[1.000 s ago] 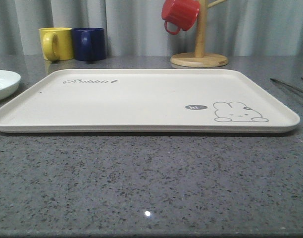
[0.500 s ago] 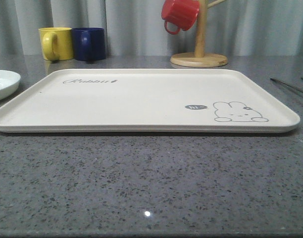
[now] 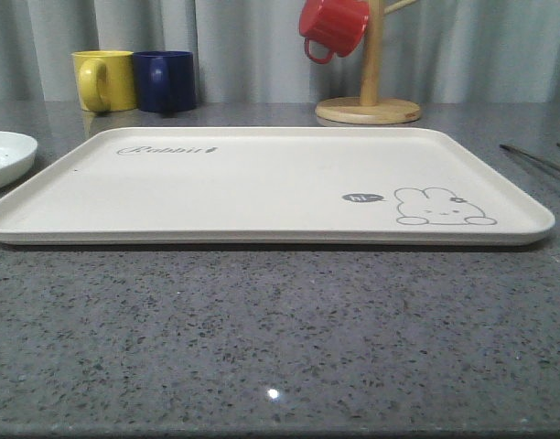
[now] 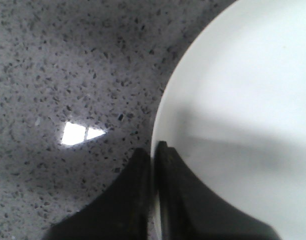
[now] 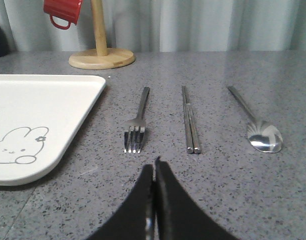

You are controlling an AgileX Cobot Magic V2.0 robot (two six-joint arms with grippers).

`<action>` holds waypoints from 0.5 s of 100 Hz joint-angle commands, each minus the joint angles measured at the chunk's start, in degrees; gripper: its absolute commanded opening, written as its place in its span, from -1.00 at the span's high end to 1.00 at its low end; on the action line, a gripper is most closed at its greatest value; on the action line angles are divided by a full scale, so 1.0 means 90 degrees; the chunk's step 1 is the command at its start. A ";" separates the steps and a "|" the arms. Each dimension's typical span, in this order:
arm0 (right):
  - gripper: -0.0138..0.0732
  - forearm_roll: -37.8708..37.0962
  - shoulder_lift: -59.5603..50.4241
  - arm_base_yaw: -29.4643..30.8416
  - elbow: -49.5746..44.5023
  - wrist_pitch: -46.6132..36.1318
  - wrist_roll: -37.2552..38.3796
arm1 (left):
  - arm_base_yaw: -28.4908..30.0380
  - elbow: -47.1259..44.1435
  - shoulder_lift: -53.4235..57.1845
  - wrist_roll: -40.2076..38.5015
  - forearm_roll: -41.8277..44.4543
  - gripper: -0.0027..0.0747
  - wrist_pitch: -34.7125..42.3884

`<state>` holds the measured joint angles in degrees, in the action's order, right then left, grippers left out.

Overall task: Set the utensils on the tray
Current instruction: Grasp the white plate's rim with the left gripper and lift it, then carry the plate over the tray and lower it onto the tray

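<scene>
Three utensils lie in a row on the grey table just right of the tray (image 5: 38, 120): fork (image 5: 137, 125) nearest it, then chopsticks (image 5: 189, 122), then spoon (image 5: 258, 127). The right gripper (image 5: 154, 172) hangs before the fork, fingers pressed together, holding nothing. Left of the tray, the left gripper (image 4: 154, 155) pinches the white plate's (image 4: 243, 100) rim.

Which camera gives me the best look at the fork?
The right wrist view: the fork lies whole on the counter between the tray and the chopsticks, tines toward the camera. The front view catches just thin metal at the right edge, unidentifiable.
</scene>
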<state>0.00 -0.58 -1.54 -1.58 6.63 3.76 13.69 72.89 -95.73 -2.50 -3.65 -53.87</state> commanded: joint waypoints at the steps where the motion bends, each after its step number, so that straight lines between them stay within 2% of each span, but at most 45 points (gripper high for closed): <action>1: 0.82 0.0000 -0.0122 0.0035 0.0001 -0.0471 -0.0060 | 0.0007 0.0285 0.0327 -0.0041 0.0000 0.98 0.0148; 31: 0.82 0.0000 -0.0122 0.0035 0.0001 -0.0471 -0.0060 | 0.0007 0.0795 0.1202 -0.0028 -0.0665 0.98 0.0396; 50: 0.82 0.0000 -0.0122 0.0035 0.0001 -0.0471 -0.0060 | -0.0482 0.0795 0.1580 0.0533 -0.1484 0.98 0.0404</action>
<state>0.00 -0.58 -1.54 -1.58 6.63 3.76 11.61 78.20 -84.53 0.00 -12.01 -52.57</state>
